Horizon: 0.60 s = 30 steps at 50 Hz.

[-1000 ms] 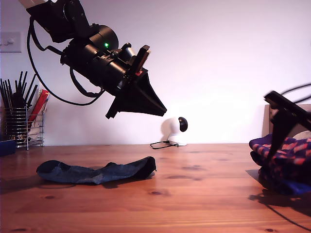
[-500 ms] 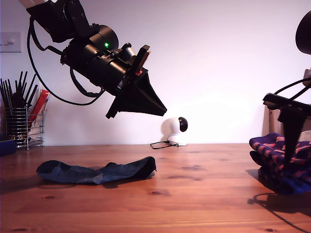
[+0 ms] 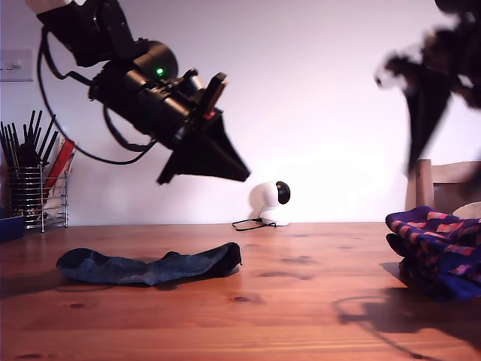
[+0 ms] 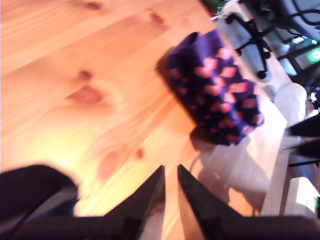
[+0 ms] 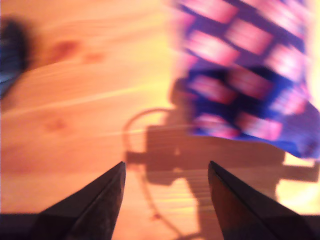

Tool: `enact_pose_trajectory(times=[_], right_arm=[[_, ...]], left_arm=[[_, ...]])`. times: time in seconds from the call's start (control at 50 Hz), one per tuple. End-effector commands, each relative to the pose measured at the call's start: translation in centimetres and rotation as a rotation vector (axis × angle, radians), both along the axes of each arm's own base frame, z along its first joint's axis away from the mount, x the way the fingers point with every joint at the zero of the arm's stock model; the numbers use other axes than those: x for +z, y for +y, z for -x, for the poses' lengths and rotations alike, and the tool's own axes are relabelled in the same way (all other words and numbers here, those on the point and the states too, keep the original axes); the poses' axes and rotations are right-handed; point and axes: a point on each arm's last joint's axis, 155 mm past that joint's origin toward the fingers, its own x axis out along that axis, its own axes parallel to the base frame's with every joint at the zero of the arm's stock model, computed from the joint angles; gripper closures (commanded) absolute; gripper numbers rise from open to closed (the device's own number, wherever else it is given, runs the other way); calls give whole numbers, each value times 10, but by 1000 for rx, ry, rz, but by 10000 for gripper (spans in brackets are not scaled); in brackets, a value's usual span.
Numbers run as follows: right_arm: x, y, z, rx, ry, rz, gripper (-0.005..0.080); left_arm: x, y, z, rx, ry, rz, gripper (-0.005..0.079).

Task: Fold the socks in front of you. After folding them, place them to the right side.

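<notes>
A plain dark grey-blue sock (image 3: 150,265) lies flat on the wooden table (image 3: 301,308) at the exterior view's left. Navy-purple socks with red-pink checks (image 3: 436,248) sit folded in a pile at that view's right edge. My first gripper (image 3: 242,174) hangs high above the dark sock, shut with only a slim gap and holding nothing (image 4: 170,170); it looks toward the checked pile (image 4: 217,95). My second gripper (image 3: 418,150) is a blur raised well above the checked pile, open and empty (image 5: 166,165), with the checked socks (image 5: 245,65) below it.
A wire holder of utensils (image 3: 34,188) and a blue item (image 3: 9,227) stand at the exterior view's far left. A small white camera with a cable (image 3: 270,203) sits at the back. A wooden chair back (image 3: 443,184) rises behind the checked pile.
My second gripper has lifted off the checked sock pile and risen high, leaving the pile on the table. My first arm shifted slightly toward the exterior view's left.
</notes>
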Motion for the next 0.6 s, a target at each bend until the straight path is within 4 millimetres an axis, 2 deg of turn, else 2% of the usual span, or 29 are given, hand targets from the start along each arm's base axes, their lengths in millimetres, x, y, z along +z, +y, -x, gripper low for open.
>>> enact_pose_trajectory(times=[0.0,0.1,0.28,0.36,0.46,0.58], right_arm=[[9,8,-1,53,-36,-3,279],[19,16,-10,97,-101,-5,340],[31,24,-27,125,-201,-18,654],[41,29,-40,124,-266,-36,754],[46,33,-53,139,-321,-41,765],[29,40,-59,167,-289,-50,765]], left_arm=[[-6,10,-6,17,6,-16,683],[-15,27,-10,45,18,-67,683],[-32,57,-17,105,36,-173,683],[-40,70,-18,125,43,-228,683],[-48,83,-17,144,55,-287,683],[-56,95,-14,156,67,-352,683]])
